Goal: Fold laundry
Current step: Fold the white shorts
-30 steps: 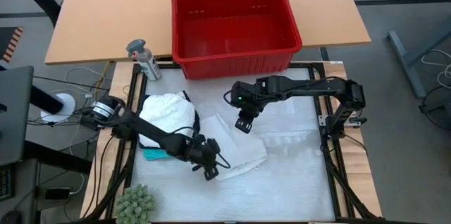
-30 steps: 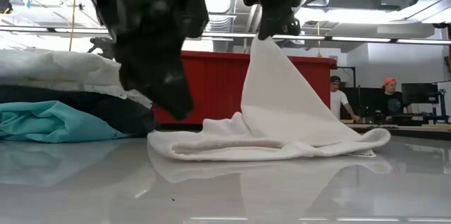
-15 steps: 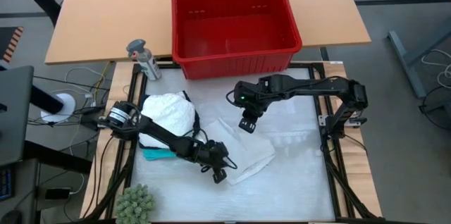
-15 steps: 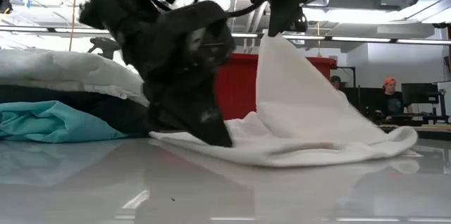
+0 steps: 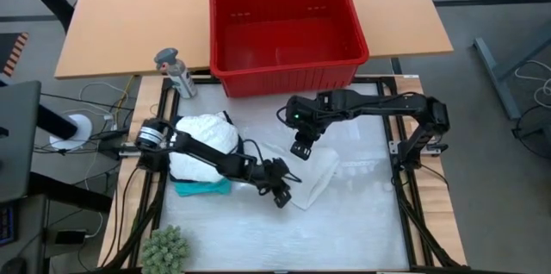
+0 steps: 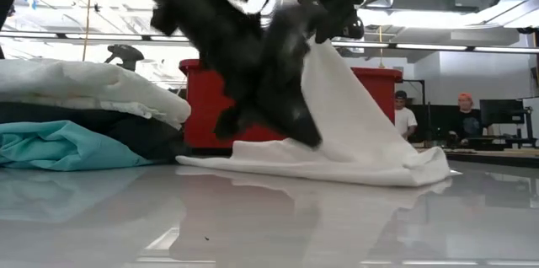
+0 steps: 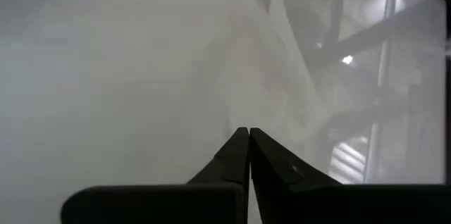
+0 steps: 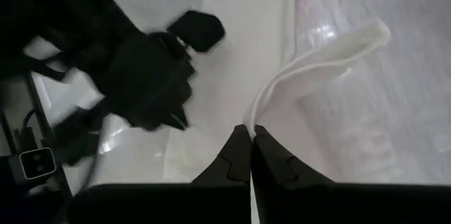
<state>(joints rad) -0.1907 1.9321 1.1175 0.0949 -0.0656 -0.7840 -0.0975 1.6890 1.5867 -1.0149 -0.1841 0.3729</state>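
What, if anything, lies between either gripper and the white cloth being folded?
Nothing visible. The right gripper is shut on the white cloth, holding a corner up. The left gripper is shut at the cloth's near edge; whether it holds cloth is unclear.

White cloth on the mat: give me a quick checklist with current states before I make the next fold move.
1. Right gripper holding the white cloth: ok, fingers shut on a raised edge.
2. Left gripper holding the cloth: cannot tell; fingers shut at its near edge, grip not visible.
3. Cloth lifted clear for folding: ok, one corner up, the rest lying on the mat.
4. Garment pile apart from the cloth: ok.
5. Red basket out of the way: ok.
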